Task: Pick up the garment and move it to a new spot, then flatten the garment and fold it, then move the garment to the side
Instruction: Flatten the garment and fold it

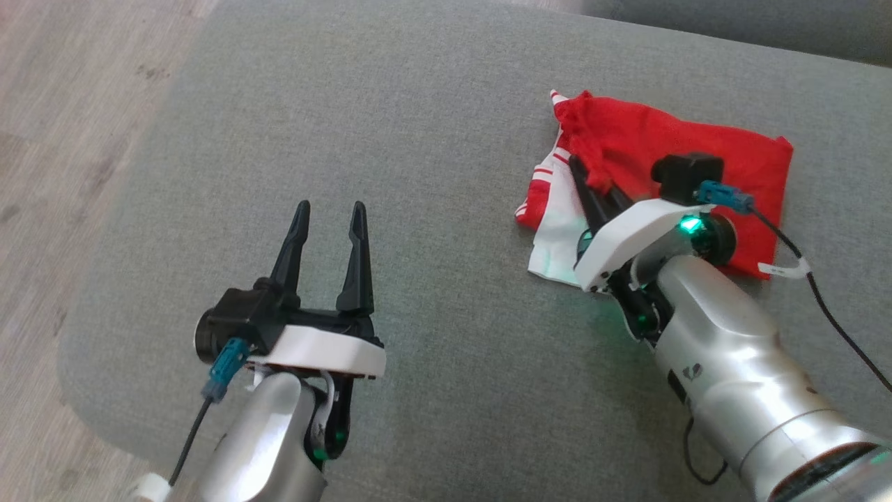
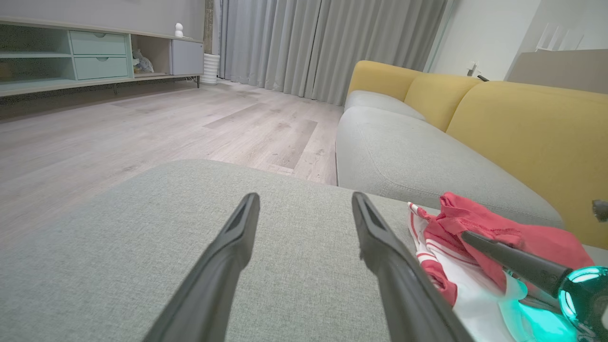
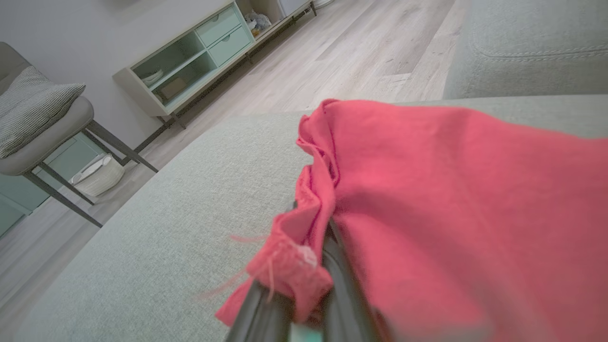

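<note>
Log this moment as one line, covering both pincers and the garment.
left pincer: open, empty, above cushion | right pincer: shut on garment edge | garment: red-white, rumpled, lying on cushion

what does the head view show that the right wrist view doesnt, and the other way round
Head view: the open left gripper over the grey seat, the right forearm, and the white striped part of the garment.
Right wrist view: a cabinet, a chair and a basket beside it.
Both: the garment's red cloth, the seat, and the right gripper shut on a bunched red edge.
</note>
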